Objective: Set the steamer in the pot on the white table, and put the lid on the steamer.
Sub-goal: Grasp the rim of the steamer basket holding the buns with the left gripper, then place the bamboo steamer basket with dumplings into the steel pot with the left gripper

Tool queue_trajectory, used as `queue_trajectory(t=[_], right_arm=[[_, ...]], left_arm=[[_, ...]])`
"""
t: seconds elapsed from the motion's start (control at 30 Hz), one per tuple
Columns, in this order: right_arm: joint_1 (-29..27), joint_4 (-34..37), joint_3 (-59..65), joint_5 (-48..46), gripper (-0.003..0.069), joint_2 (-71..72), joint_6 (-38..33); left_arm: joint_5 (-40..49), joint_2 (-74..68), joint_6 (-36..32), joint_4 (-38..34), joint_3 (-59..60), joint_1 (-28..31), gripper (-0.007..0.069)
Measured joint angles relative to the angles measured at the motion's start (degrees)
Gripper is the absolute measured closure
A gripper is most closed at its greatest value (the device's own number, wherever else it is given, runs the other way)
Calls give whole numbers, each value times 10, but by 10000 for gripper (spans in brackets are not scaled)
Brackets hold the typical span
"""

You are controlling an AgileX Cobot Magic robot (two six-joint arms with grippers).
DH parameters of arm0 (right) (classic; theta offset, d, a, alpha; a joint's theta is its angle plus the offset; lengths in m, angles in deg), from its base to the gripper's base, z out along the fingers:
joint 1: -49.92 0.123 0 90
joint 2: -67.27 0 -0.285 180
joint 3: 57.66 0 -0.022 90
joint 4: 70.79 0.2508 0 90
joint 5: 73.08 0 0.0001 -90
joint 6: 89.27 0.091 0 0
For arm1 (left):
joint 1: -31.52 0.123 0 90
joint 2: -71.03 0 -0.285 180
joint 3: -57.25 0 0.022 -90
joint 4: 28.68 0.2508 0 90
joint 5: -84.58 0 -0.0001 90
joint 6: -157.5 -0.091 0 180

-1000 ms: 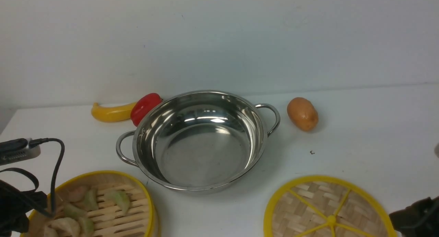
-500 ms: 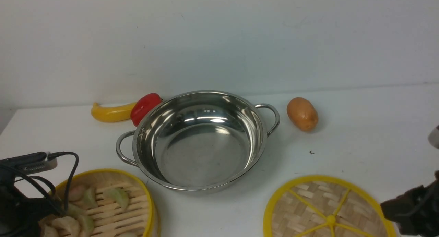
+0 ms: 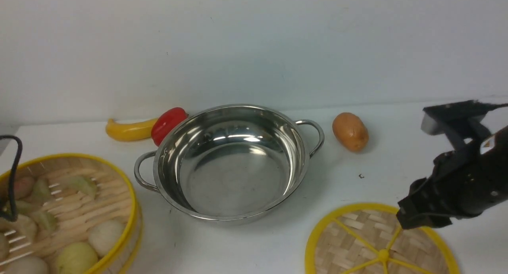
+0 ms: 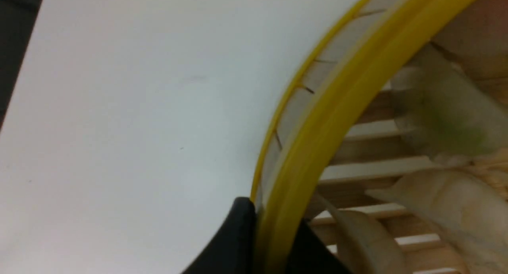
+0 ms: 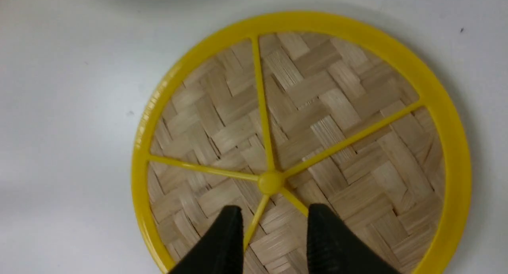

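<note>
The desk (image 3: 238,246) carries the whole work, and the wide stainless-steel pot (image 3: 238,179) stands on it near the middle, open and empty, probably so that both arms can reach it. The bamboo steamer (image 3: 131,230), with dumplings and buns inside, is at the left side of the pot, apart from it; it looks raised from the desk and a little tilted, I think because it is held only by one side. The left end effector (image 4: 274,234) is closed on the yellow rim of this steamer, one finger inside the wall and one outside, which seems a sensible grip, since the wall is thin and the food remains untouched. So the steamer is directly between the left fingertips, and it extends away from them. The woven lid (image 3: 383,242) lies flat at the right front of the pot, perhaps kept aside until the steamer is in its place. The right end effector (image 5: 274,230) is open, with nothing between its fingers, and it hangs above the lid; the central yellow knob (image 5: 271,182) is still well below its fingertips, so the knob is probably the next grasping point.
</note>
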Motion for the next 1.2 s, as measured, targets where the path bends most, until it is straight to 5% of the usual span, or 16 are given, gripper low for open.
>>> queue_trajectory(t=[0.3, 0.43, 0.73, 1.0, 1.2], right_arm=[[100, -108, 0, 46, 416, -78, 89], [123, -164, -1, 63, 416, -87, 154], [124, -183, -1, 88, 416, -131, 180], [124, -186, -6, 90, 519, -144, 200], [125, -194, -12, 43, 518, -137, 199]], left_arm=[[145, -25, -89, -120, -168, -39, 594], [156, -55, -88, -116, -227, -105, 594], [161, -149, -23, -57, -343, -251, 594], [166, -257, -8, -46, -442, -295, 594], [166, -325, -9, -61, -494, -299, 594]])
